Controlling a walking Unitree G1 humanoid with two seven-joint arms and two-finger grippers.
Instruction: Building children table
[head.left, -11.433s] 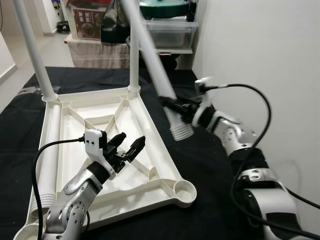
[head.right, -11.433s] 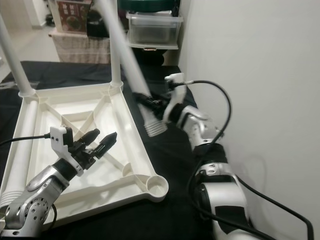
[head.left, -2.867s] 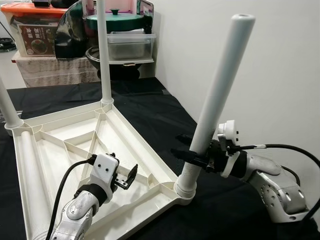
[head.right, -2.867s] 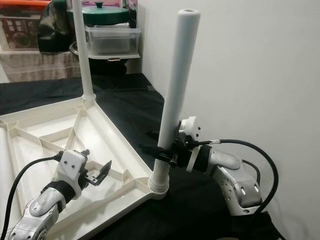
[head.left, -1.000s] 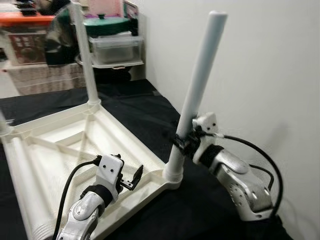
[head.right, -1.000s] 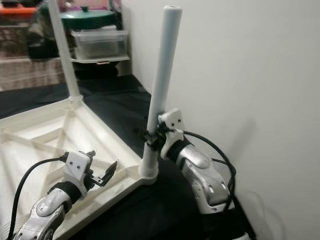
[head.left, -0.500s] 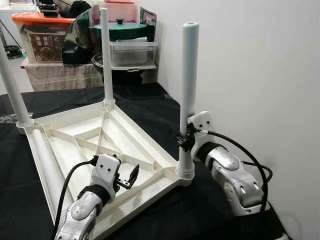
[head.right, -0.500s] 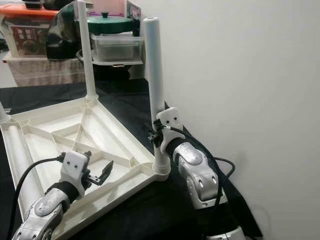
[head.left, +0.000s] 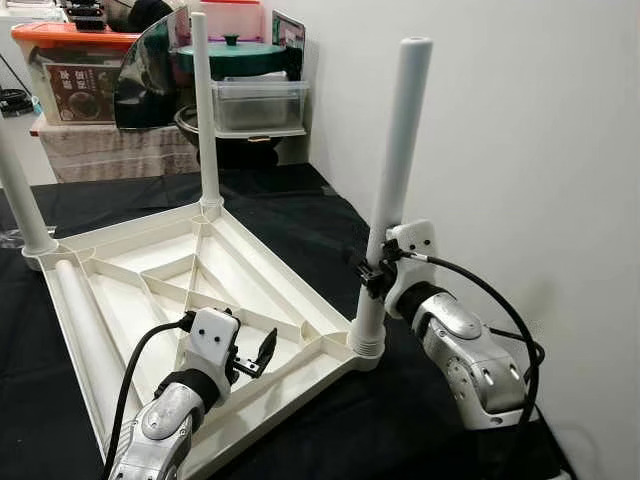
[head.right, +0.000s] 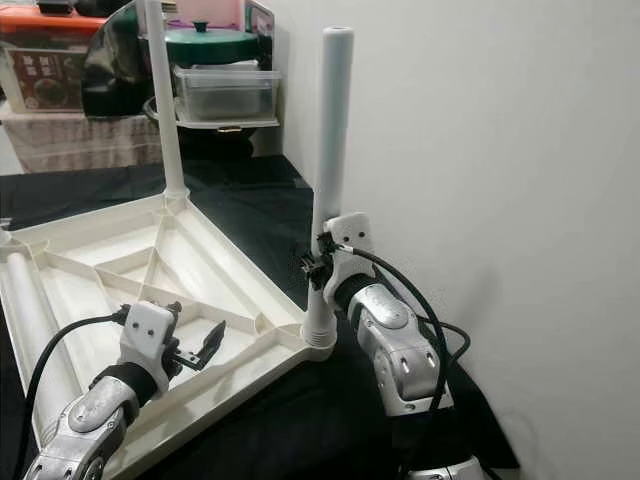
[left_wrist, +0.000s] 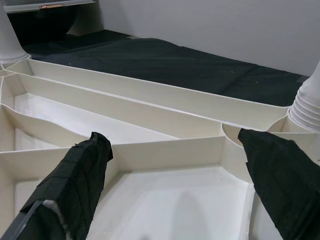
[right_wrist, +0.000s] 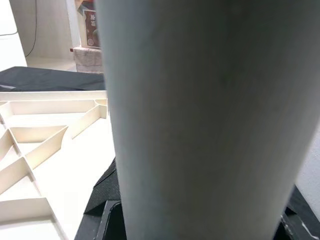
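The white children's table top (head.left: 250, 262) lies upside down on a black cloth. Two white legs stand in its far corners, one at the left (head.left: 20, 195) and one at the back (head.left: 204, 120). A third leg (head.left: 396, 170) stands in the near right corner socket (head.left: 366, 343), leaning slightly right. My right gripper (head.left: 370, 275) is shut on this leg low on its shaft, and the leg (right_wrist: 200, 125) shows close up in the right wrist view. My left gripper (head.left: 256, 354) is open over the inner ribs, holding nothing; its fingers (left_wrist: 75, 185) are spread wide. A fourth leg (head.left: 85, 335) lies loose along the top's left side.
A white wall (head.left: 520, 150) runs close along the right. At the back stand a clear plastic container (head.left: 258, 103), a green-lidded pot (head.left: 235, 48) and an orange-lidded box (head.left: 75, 70). Black cloth (head.left: 310, 205) covers the surface around the table top.
The leg in my right gripper stood upright half a second ago and now leans a little to the right, base still in the corner socket. The left gripper has moved lower.
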